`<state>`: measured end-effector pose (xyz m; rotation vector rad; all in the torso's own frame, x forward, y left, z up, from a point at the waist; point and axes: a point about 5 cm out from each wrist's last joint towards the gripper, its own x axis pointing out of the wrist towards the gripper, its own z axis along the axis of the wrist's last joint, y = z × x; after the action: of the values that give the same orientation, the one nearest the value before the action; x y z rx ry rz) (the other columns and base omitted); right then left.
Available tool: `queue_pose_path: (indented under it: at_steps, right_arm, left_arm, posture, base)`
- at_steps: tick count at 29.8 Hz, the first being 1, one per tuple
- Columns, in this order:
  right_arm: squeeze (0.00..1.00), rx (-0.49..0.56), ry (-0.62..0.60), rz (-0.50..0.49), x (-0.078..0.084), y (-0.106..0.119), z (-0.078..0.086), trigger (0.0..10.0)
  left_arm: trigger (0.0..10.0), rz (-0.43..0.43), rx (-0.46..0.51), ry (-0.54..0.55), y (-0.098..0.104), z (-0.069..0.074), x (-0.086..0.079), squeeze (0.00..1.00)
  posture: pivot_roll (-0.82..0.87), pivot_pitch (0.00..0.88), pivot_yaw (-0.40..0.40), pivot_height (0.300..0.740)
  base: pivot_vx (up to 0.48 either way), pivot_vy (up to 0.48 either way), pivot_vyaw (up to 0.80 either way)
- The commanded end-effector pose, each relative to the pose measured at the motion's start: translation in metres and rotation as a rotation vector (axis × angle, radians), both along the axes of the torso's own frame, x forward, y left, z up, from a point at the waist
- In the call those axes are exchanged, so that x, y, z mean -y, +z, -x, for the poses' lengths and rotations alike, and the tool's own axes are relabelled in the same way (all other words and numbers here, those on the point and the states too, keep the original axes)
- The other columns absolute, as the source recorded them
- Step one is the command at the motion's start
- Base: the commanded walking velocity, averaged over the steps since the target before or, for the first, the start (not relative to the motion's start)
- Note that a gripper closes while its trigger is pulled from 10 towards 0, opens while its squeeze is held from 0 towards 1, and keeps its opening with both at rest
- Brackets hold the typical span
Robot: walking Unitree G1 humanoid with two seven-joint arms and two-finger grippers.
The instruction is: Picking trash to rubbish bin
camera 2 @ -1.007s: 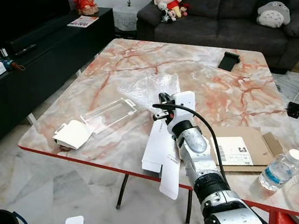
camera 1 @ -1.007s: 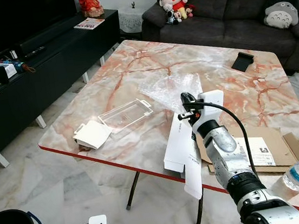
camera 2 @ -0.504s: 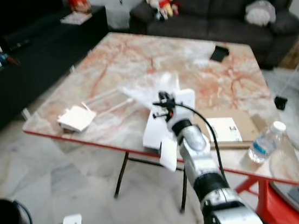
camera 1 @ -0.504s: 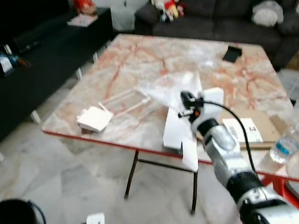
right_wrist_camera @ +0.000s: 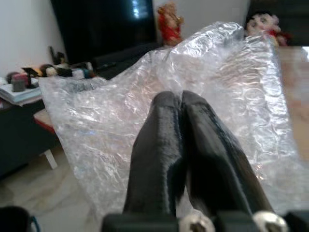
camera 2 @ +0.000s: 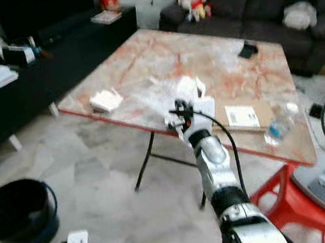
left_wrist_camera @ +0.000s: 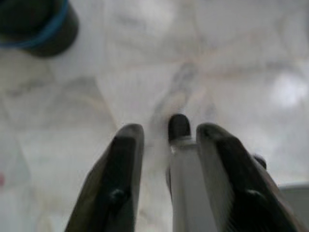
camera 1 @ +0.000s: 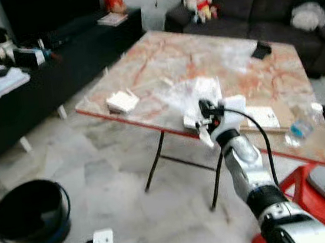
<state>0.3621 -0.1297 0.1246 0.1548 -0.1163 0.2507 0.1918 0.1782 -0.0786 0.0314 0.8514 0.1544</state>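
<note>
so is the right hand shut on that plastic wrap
Yes, shut: the right hand has its fingers pressed together with the plastic wrap pinched between them.

Both eye views are softly motion-blurred throughout, edges smeared most toward twelve o'clock. Even daylight brightens the marble table (camera 1: 160,56), while the TV console (camera 1: 54,63) at ten o'clock stays dark. The left wrist view is hazy and defocused. Glare glints off the bubble wrap (right_wrist_camera: 111,121), its near fingers (right_wrist_camera: 159,150) blurred.
</note>
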Motion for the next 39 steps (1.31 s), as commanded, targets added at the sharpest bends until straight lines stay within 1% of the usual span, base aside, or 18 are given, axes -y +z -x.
queue_pose_path:
  at_steps: [1,6,12,15,16,17,20,21,22,23,27,28,29,30,32,33,36,39]
  right_arm:
    - [0.0,-0.004,-0.029,-0.014,0.009,0.001,-0.001,10.0]
    - [0.0,-0.043,-0.062,-0.015,0.021,-0.009,0.002,10.0]
    - [0.0,-0.119,-0.093,0.003,0.036,-0.03,0.012,10.0]
    - [0.0,-0.139,-0.101,0.008,0.04,-0.034,0.014,10.0]
    - [0.0,-0.188,-0.121,0.021,0.048,-0.046,0.019,10.0]
    - [0.0,-0.188,-0.121,0.021,0.048,-0.046,0.019,10.0]
    - [0.0,-0.312,-0.175,0.024,0.066,-0.071,0.033,10.0]
    - [0.0,-0.312,-0.175,0.024,0.066,-0.071,0.033,10.0]
    - [0.0,-0.36,-0.193,0.013,0.071,-0.08,0.039,10.0]
    - [0.0,-0.36,-0.193,0.013,0.071,-0.08,0.039,10.0]
    - [0.0,-0.567,-0.279,-0.002,0.093,-0.119,0.071,10.0]
    - [0.0,-0.567,-0.279,-0.002,0.093,-0.119,0.071,10.0]
    - [0.0,-0.619,-0.312,-0.011,0.098,-0.128,0.081,10.0]
    - [0.0,-0.619,-0.312,-0.011,0.098,-0.128,0.081,10.0]
    - [0.0,-0.721,-0.361,-0.008,0.107,-0.145,0.101,10.0]
    - [0.0,-0.721,-0.361,-0.008,0.107,-0.145,0.101,10.0]
    - [0.0,-0.894,-0.396,0.033,0.112,-0.173,0.138,10.0]
    - [0.0,-0.989,-0.425,0.041,0.113,-0.188,0.162,10.0]
  left_arm:
    - [10.0,0.005,-0.006,0.005,0.0,0.0,0.001,0.0]
    - [10.0,0.006,-0.008,0.004,-0.001,0.001,0.002,0.0]
    - [10.0,0.007,-0.008,0.004,-0.001,0.002,0.003,0.0]
    - [10.0,0.007,-0.009,0.004,-0.002,0.002,0.003,0.0]
    - [10.0,0.007,-0.011,0.004,-0.002,0.003,0.004,0.0]
    - [10.0,0.007,-0.011,0.004,-0.002,0.003,0.004,0.0]
    - [10.0,0.006,-0.013,0.006,-0.002,0.003,0.004,0.0]
    - [10.0,0.006,-0.013,0.006,-0.002,0.003,0.004,0.0]
    - [10.0,0.006,-0.013,0.008,-0.002,0.003,0.004,0.0]
    - [10.0,0.006,-0.013,0.008,-0.002,0.003,0.004,0.0]
    - [10.0,0.017,-0.017,0.005,-0.003,0.005,0.006,0.0]
    - [10.0,0.017,-0.017,0.005,-0.003,0.005,0.006,0.0]
    - [10.0,0.022,-0.021,0.001,-0.004,0.006,0.007,0.0]
    - [10.0,0.022,-0.021,0.001,-0.004,0.006,0.007,0.0]
    - [10.0,0.027,-0.03,-0.007,-0.005,0.008,0.009,0.0]
    - [10.0,0.027,-0.03,-0.007,-0.005,0.008,0.009,0.0]
    - [10.0,0.031,-0.035,-0.013,-0.006,0.009,0.011,0.0]
    - [10.0,0.038,-0.037,-0.014,-0.006,0.008,0.013,0.0]
  posture:
    - [-0.05,0.0,-0.086,0.74]
    - [-0.05,0.0,-0.089,0.74]
    - [-0.06,0.0,-0.094,0.74]
    - [-0.06,0.0,-0.095,0.74]
    - [-0.06,0.0,-0.098,0.74]
    - [-0.06,0.0,-0.098,0.74]
    - [-0.06,0.0,-0.102,0.74]
    - [-0.06,0.0,-0.102,0.74]
    - [-0.06,0.0,-0.103,0.74]
    - [-0.06,0.0,-0.103,0.74]
    - [-0.07,0.0,-0.104,0.74]
    - [-0.07,0.0,-0.104,0.74]
    - [-0.07,0.0,-0.104,0.74]
    - [-0.07,0.0,-0.104,0.74]
    - [-0.07,0.0,-0.104,0.74]
    - [-0.07,0.0,-0.104,0.74]
    - [-0.07,0.0,-0.109,0.74]
    - [-0.06,0.0,-0.111,0.74]
  base:
    - [-0.289,0.0,0.0]
    - [-0.283,0.0,0.0]
    - [0.0,0.0,0.0]
    - [0.0,0.0,0.0]
    - [0.0,0.0,0.0]
    - [0.0,0.0,0.0]
    - [0.0,0.0,0.0]
    - [0.0,0.0,0.0]
    - [0.0,0.0,0.0]
    - [0.0,0.0,0.0]
    - [0.0,0.0,0.0]
    - [0.0,0.0,0.0]
    - [0.0,0.0,0.0]
    - [0.0,0.0,0.0]
    - [0.0,0.0,0.0]
    - [0.0,0.0,0.0]
    - [0.0,0.0,0.0]
    - [0.0,0.0,0.0]
